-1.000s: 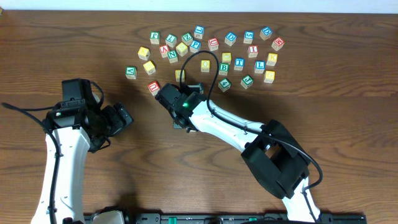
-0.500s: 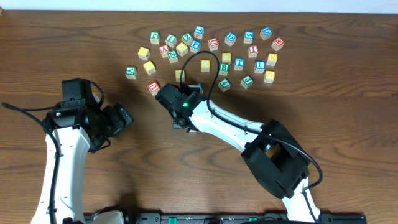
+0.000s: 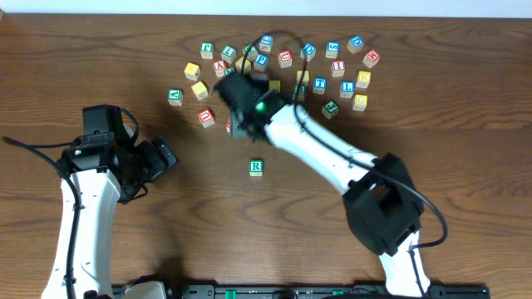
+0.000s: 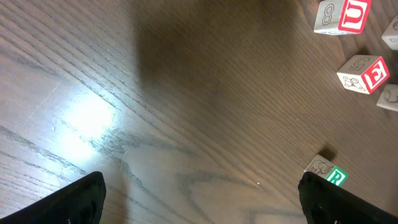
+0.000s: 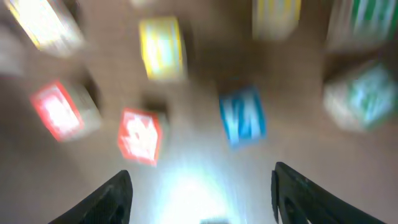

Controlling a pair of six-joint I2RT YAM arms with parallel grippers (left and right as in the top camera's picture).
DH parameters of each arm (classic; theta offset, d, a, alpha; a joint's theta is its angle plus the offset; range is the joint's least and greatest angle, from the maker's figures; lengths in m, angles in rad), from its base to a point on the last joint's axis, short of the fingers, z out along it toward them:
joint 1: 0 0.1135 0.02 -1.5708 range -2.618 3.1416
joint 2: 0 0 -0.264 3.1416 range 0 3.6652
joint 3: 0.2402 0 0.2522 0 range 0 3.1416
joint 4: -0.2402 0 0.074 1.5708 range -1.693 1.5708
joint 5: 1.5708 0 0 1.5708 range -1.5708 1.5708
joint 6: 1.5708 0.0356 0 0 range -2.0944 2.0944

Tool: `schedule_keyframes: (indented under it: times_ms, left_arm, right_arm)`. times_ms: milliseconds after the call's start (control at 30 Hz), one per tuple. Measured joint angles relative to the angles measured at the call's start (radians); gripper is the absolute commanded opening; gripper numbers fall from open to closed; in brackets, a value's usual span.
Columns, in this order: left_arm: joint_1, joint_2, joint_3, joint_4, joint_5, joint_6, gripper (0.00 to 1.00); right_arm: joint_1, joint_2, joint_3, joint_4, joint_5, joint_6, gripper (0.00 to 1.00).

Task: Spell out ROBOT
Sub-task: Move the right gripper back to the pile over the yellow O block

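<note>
R cube (image 3: 256,167): green letter, white face. Table (image 3: 465,141): dark brown woodgrain. Right arm (image 3: 316,149): white, black joints.

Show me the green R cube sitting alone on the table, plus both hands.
Small wooden cube with green R (image 3: 256,167): overhead view, on its top face.
Right hand (image 5: 202,196): right wrist view, midway between its fingertips.
Left hand (image 4: 208,202): left wrist view, midway between its fingertips.

Left tool (image 3: 164,156) and right tool (image 5: 202,193) both gape.
</note>
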Motion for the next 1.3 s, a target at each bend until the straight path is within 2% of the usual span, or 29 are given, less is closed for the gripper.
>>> schedule_keyframes:
  times_ms: [200, 267, 367, 467, 633, 1033, 1167, 1300]
  left_arm:
    - [0.0, 0.0, 0.0, 0.0, 0.0, 0.0, 0.97]
    - [0.0, 0.0, 0.0, 0.0, 0.0, 0.0, 0.97]
    - [0.0, 0.0, 0.0, 0.0, 0.0, 0.0, 0.97]
    - [0.0, 0.0, 0.0, -0.005, 0.0, 0.0, 0.98]
    - [0.0, 0.0, 0.0, -0.016, 0.0, 0.0, 0.97]
    - [0.0, 0.0, 0.0, 0.011, 0.0, 0.0, 0.98]
    - [0.0, 0.0, 0.0, 0.011, 0.0, 0.0, 0.97]
    - [0.0, 0.0, 0.0, 0.014, 0.0, 0.0, 0.98]
  right_arm:
    - [-0.112, 0.0, 0.03, 0.227, 0.002, -0.116, 0.68]
    - [-0.126, 0.0, 0.03, 0.244, 0.003, -0.126, 0.71]
    - [-0.132, 0.0, 0.03, 0.245, 0.003, -0.139, 0.8]
    - [-0.129, 0.0, 0.029, 0.259, 0.002, -0.144, 0.77]
    - [-0.124, 0.0, 0.025, 0.239, -0.001, -0.146, 0.87]
    - [-0.114, 0.025, 0.021, 0.383, 0.0, -0.147, 0.84]
    - [-0.114, 0.125, 0.019, 0.429, 0.008, -0.148, 0.79]
    - [-0.112, 0.206, 0.015, 0.485, 0.035, -0.151, 0.79]
